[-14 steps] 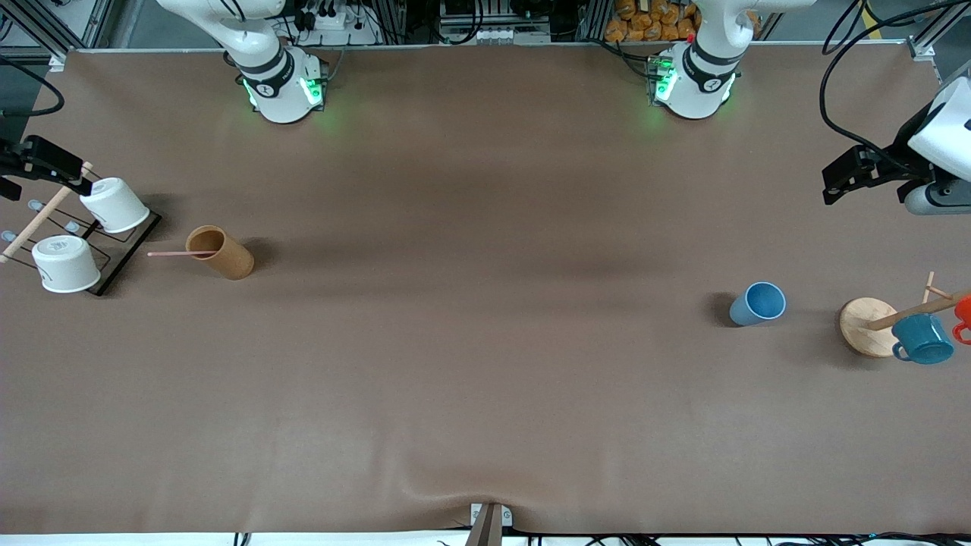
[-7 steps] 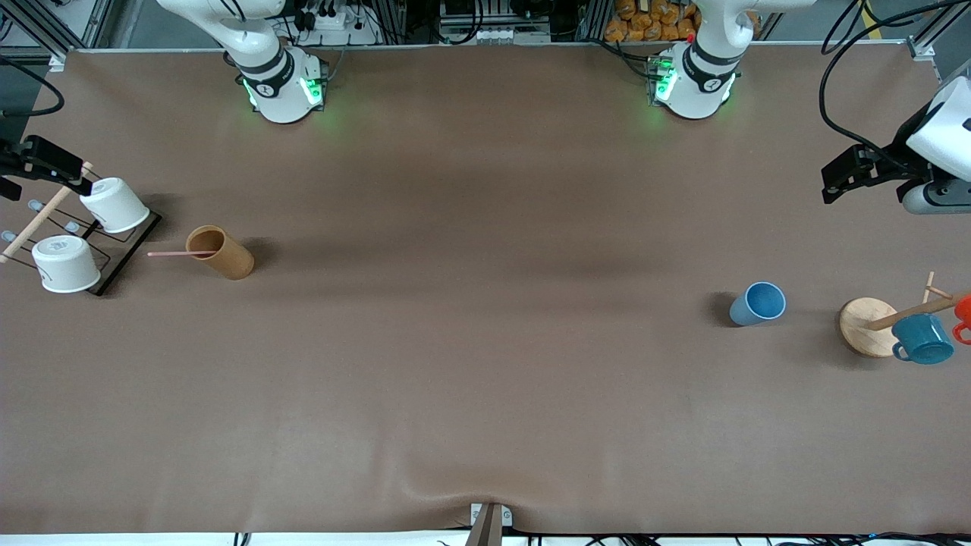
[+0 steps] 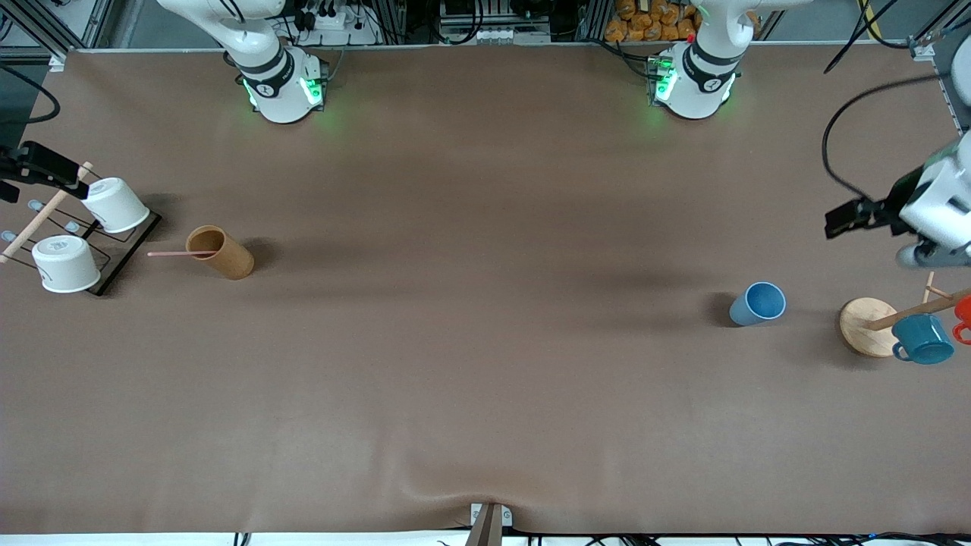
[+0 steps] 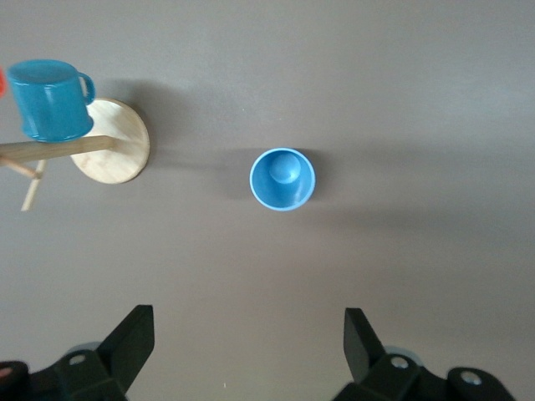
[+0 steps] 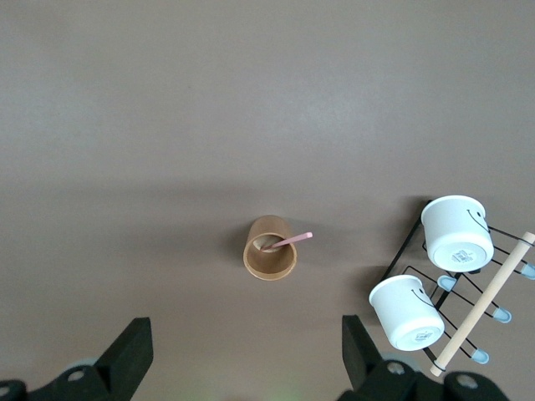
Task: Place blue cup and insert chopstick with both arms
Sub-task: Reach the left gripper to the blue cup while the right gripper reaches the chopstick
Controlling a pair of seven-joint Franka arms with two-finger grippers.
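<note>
The blue cup (image 3: 758,303) stands upright on the brown table (image 3: 485,341) toward the left arm's end, apart from the round wooden base of the mug rack (image 3: 867,326) that carries a teal mug (image 3: 922,338). It is a small, plain, light-blue tumbler, slightly tapered, with no handle and a matte surface; the left wrist view looks straight down into its open mouth. Judged light and rigid, probably plastic, so it could tip or skid if pushed from one side; best hold is likely across the wall just below the rim, one finger each side. The chopstick (image 3: 180,253) is a thin, straight, pale-pink stick leaning in an upright brown cylindrical holder (image 3: 221,252) toward the right arm's end, its upper end projecting past the rim. Judged very light, stiff and slippery; pinch the exposed upper length, not the tip. The left gripper (image 4: 248,347) hangs high over the table near the blue cup, fingers spread wide and empty. The right gripper (image 5: 247,349) hangs over the rack of white cups (image 3: 114,205), fingers likewise wide apart, holding nothing. Neither task object is touched yet.
</note>
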